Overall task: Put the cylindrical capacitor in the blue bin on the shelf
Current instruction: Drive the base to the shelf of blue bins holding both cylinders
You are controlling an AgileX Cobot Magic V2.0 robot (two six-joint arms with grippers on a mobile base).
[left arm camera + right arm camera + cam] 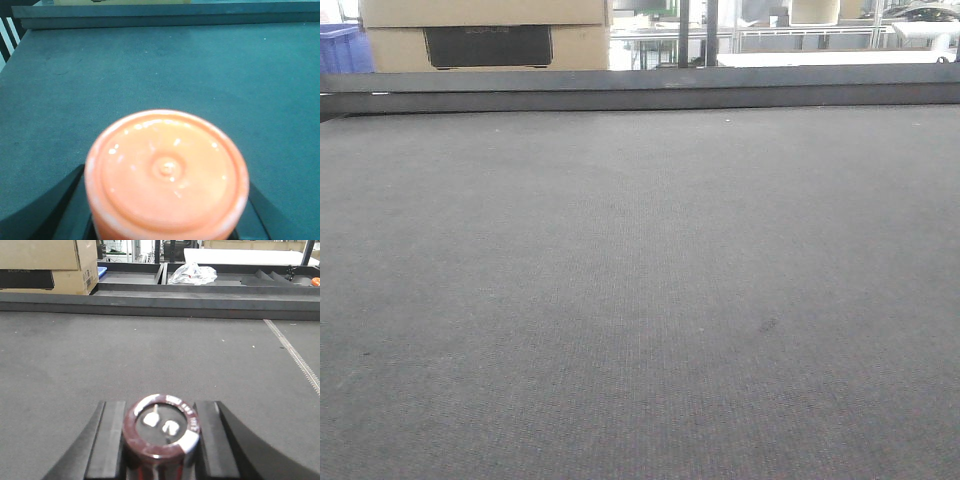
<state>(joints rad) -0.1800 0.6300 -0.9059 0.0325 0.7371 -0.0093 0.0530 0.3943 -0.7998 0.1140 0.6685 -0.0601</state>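
Your right tool (161,442) low and level over grey felt table (150,355), aimed at dark far rail (160,302), clenched on small dark brown cylindrical capacitor with grey rim (161,427). Your left tool (166,205) grips round glossy orange plastic container (166,170).

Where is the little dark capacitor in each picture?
Front view: not in it.
Left wrist view: not in it; an orange-topped cylinder fills the bottom.
Right wrist view: bottom centre, the cylindrical capacitor sits between the right gripper fingers.
Shared landmark: the dark raised ledge crossing the top of every view.
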